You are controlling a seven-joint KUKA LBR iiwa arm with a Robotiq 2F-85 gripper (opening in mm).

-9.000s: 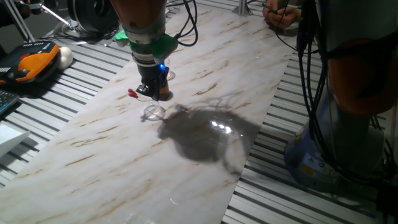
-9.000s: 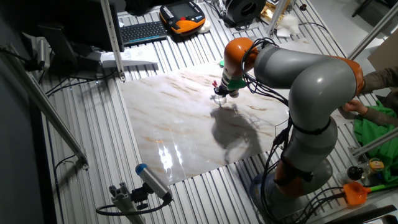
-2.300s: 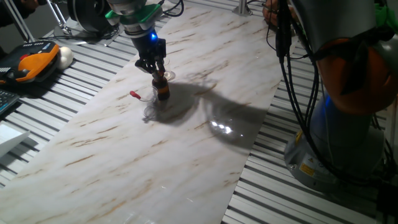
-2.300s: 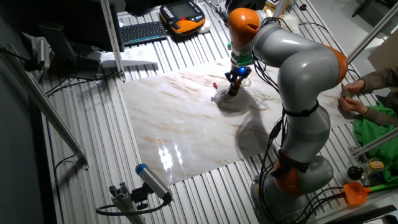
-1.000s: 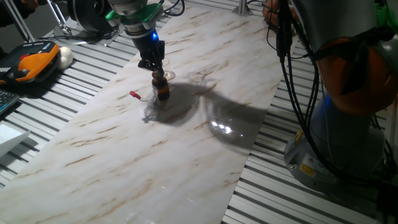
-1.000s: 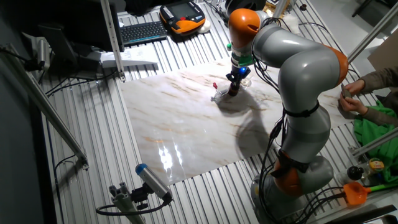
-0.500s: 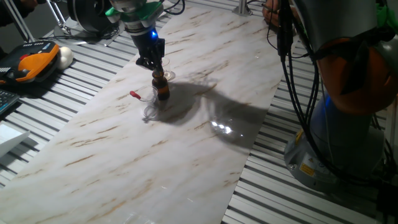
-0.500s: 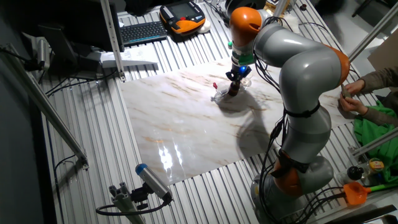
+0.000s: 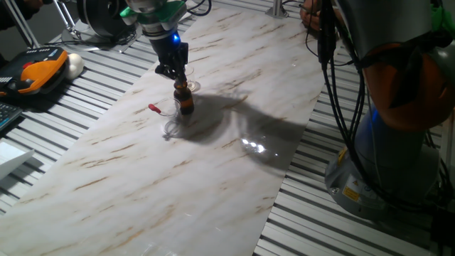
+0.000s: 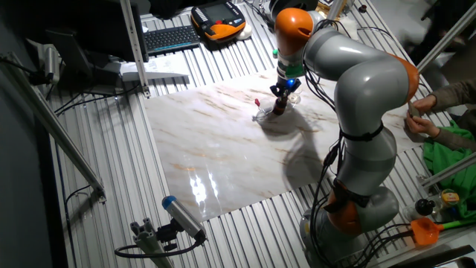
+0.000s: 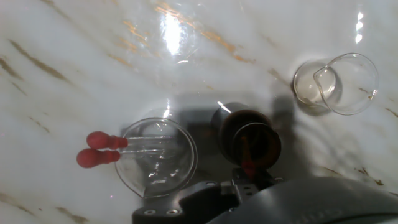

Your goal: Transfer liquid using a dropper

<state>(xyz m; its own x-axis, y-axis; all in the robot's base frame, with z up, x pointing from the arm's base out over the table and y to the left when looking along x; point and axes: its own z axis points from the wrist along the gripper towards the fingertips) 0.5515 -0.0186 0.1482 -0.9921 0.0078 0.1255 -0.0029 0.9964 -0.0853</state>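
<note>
We're hovering our gripper [image 9: 174, 74] right over the amber bottle [image 9: 185, 100]; can't tell if the fingers are gripping the dropper [image 11: 247, 157].

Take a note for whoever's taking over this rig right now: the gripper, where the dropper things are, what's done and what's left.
Gripper: poised right over the mouth of the amber bottle. I can't tell whether it is open or shut.
Droppers: two red-bulbed ones lie side by side across the glass dish, bulbs hanging past its rim.
The bottle stands upright between the dish and the small beaker.
A thin reddish streak shows at the bottle's mouth; it is unclear what it is.
Done: no transferred liquid can be made out.
Left: probably the whole transfer.
</note>
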